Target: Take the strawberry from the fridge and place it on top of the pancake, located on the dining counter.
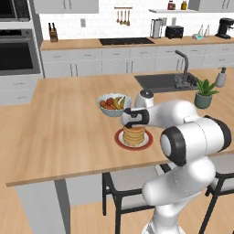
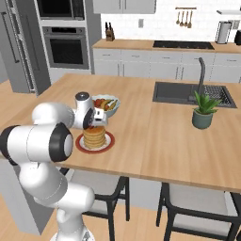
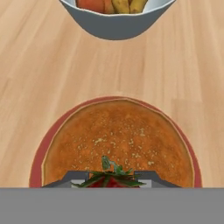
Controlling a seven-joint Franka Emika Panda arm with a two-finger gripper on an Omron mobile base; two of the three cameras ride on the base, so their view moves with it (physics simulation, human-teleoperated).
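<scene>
Strawberry [image 3: 112, 180] pinched in hand [image 3: 112, 183] over pancake [image 3: 118, 144]; fruit bowl [image 3: 117, 22] beyond.

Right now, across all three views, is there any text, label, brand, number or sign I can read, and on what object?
None readable.
Wall ovens: no legible panel text or digits.
Toaster, coffee machine and shelf jars: no brand or label can be made out at this size.
Soap dispenser: plain.
Pancake, its plate, fruit bowl, strawberry in the gripper: no markings.
</scene>
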